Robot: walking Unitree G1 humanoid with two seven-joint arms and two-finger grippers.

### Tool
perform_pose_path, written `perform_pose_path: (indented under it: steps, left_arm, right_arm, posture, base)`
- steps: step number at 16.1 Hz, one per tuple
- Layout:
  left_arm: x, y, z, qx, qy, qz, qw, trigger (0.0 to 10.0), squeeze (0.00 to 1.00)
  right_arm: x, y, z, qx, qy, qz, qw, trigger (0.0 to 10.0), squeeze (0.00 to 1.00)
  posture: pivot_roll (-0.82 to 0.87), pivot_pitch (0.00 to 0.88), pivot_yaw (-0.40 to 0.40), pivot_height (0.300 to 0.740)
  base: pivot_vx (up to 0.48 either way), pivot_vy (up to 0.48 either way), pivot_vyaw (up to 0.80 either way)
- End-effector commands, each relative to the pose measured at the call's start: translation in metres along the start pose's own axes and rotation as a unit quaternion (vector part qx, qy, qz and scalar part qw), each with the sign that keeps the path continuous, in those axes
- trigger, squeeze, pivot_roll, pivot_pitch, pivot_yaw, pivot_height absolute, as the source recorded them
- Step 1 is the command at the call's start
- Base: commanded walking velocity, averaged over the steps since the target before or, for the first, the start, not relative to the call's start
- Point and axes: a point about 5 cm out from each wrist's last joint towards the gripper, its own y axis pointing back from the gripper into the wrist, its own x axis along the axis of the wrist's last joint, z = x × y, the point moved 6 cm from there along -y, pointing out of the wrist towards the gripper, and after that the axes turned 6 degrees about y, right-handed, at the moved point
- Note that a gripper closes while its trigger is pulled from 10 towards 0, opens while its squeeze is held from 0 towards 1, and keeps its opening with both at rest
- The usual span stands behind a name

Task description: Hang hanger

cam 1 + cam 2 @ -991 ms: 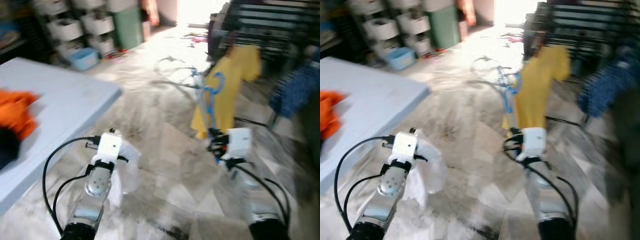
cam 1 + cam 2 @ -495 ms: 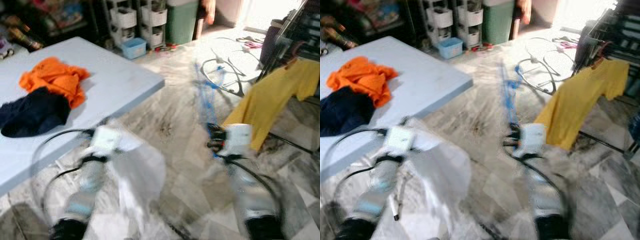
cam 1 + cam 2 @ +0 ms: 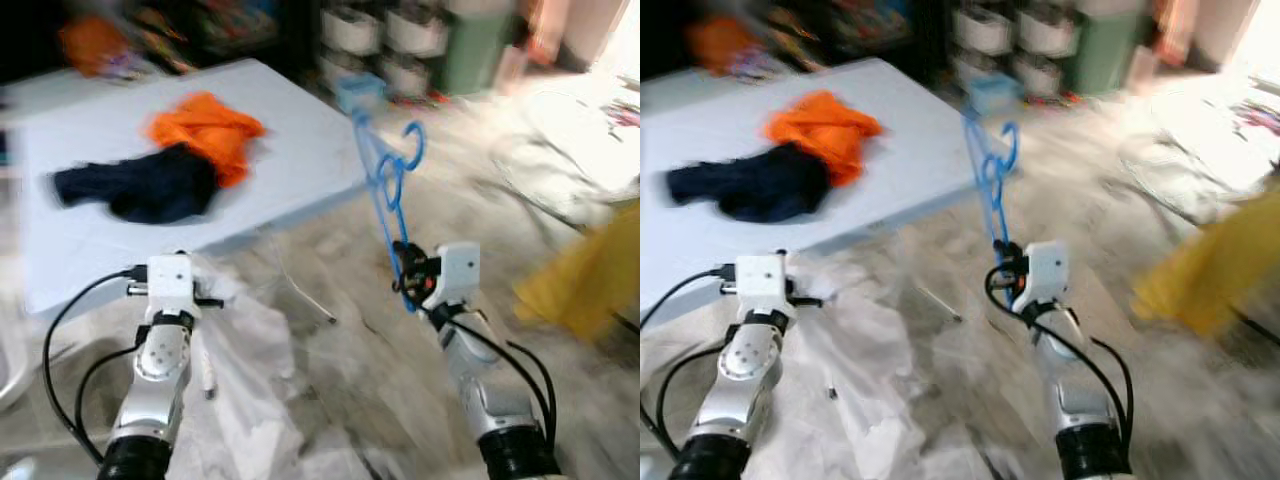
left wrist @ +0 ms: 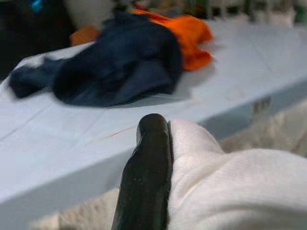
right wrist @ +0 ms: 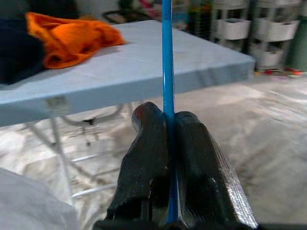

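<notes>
Hanger [image 3: 388, 195] — a thin blue one — stands upright above the right gripper [image 5: 168, 139], whose jaws are pressed together on the lower part of its frame, the hook at the top curling out over the near corner of the pale blue desk [image 3: 290, 165]. In the right wrist view the blue bar runs straight up between the two black fingers [image 5: 146, 158], held only along a narrow line. The left gripper [image 4: 158, 143] is low and to the left, its jaws pinching a white garment [image 3: 250, 400] that sags toward the marble floor [image 3: 350, 340]. On the desk lie an orange garment [image 3: 205, 130] and a dark navy one [image 3: 150, 185], well apart from both arms. A yellow garment [image 3: 585, 270] hangs blurred at the right edge.

The main risk, as I judge it, is the grip itself — a slim smooth bar pinched at one spot could pivot or slip between the fingers if the arm swings or the robot jolts while walking, and the head views are smeared enough to suggest the body is in motion. A tilted hanger would bring its hook to a rail at the wrong angle and miss. The hook could also catch the desk corner, which it sits close to. The trailing white cloth might drag under a foot or snag, tugging the left arm off line.
</notes>
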Motion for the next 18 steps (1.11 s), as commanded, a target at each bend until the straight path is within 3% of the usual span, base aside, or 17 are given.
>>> perform_pose_path:
  steps: [1,3,6,11,15,18]
  left_arm:
    - [0.011,0.002,0.002,-0.007,0.01,0.016,1.0,10.0,0.0]
    - [0.012,0.015,0.004,-0.019,0.035,0.021,0.999,10.0,0.0]
    - [0.013,0.019,0.01,-0.047,0.054,0.023,0.997,10.0,0.0]
    - [0.056,0.001,0.015,-0.1,0.046,0.078,0.991,10.0,0.0]
    - [0.087,-0.011,0.008,-0.109,0.037,0.111,0.987,10.0,0.0]
    - [0.113,-0.017,0.013,-0.117,0.042,0.144,0.982,10.0,0.0]
  right_arm:
    - [0.005,-0.001,0.007,-0.007,0.002,0.007,1.0,10.0,0.0]
    - [0.007,-0.006,0.002,0.002,0.001,0.01,1.0,10.0,0.0]
    - [0.014,-0.012,-0.004,0.013,-0.015,0.023,1.0,10.0,0.0]
    - [0.018,-0.01,-0.002,0.004,-0.01,0.035,0.999,10.0,0.0]
    - [0.018,-0.009,0.001,-0.002,0.001,0.039,0.999,10.0,0.0]
    - [0.019,-0.009,0.002,-0.003,0.001,0.04,0.999,10.0,0.0]
  posture:
    - [-0.12,0.0,-0.002,0.74]
    - [-0.11,0.0,-0.006,0.74]
    - [-0.08,0.0,-0.013,0.74]
    - [-0.1,0.0,-0.006,0.74]
    - [-0.11,0.0,-0.004,0.74]
    - [-0.11,0.0,-0.003,0.74]
  base:
    - [0.0,0.0,0.76]
    - [0.0,0.0,0.77]
    - [0.0,0.0,0.48]
    - [0.0,0.0,0.0]
    - [0.062,0.0,0.0]
    - [0.271,0.0,0.0]
